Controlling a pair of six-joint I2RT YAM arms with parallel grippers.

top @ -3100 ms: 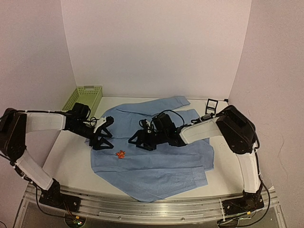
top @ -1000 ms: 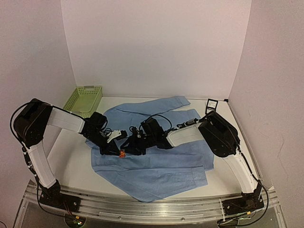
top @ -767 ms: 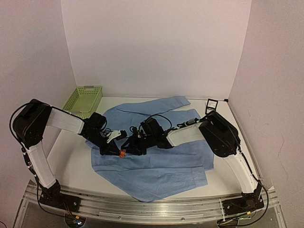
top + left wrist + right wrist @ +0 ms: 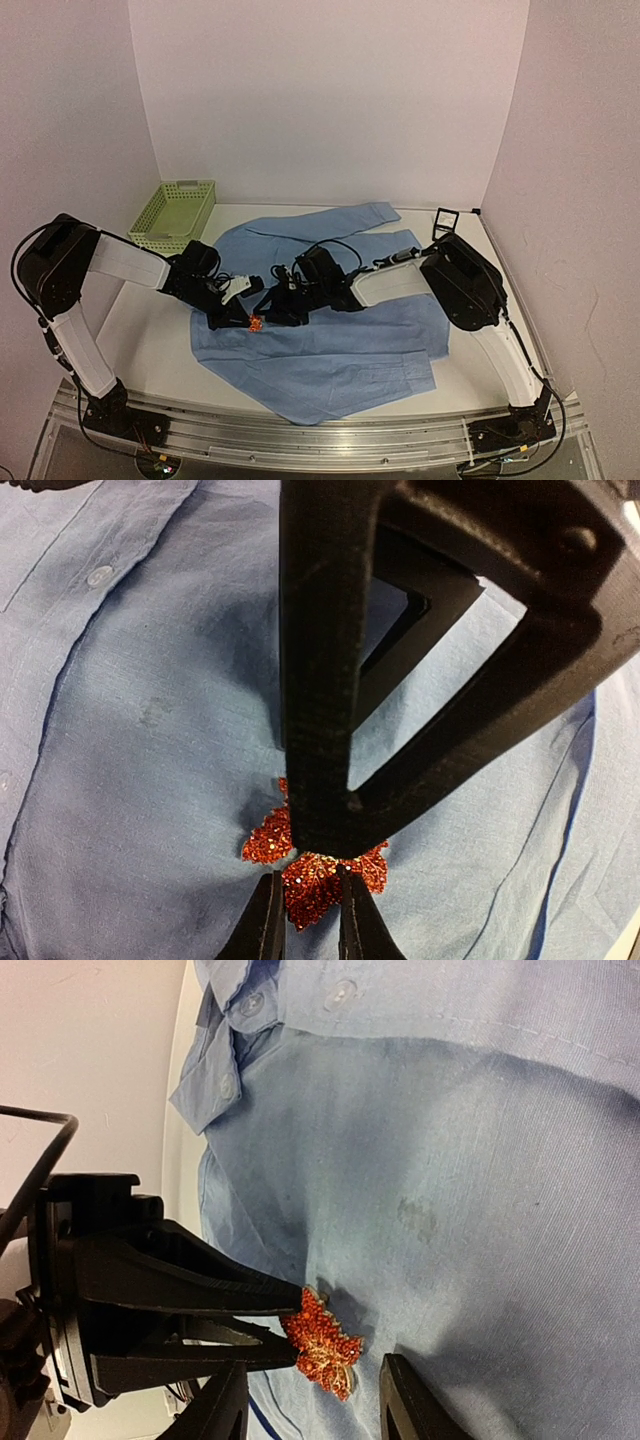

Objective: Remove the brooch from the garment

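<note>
Left wrist view: the small glittering orange-red leaf-shaped brooch [image 4: 315, 875] is pinched between the two thin dark fingertips of the left gripper [image 4: 310, 925], which is clenched narrowly on it. The ornament's lower part is partly hidden behind the fingertips. Just ahead of those tips, much of the large light blue button-up shirt [image 4: 150, 730] is hidden behind a black triangular finger [image 4: 315, 680] of the right gripper. Whether that finger presses the cloth cannot be told.

From the right wrist, the right gripper [image 4: 310, 1410] is seen partly open and holding nothing, its tips cropped by the frame. The brooch lies just ahead of it, between its fingers, resting on the shirt.

From above, both grippers are crowded together over the shirt and the brooch is reduced to a red speck. Bare white table [image 4: 140, 330] is left open outboard of the left gripper. A green mesh basket [image 4: 178, 208] stands well behind it, and a small black square frame [image 4: 446, 221] well behind the right gripper.
</note>
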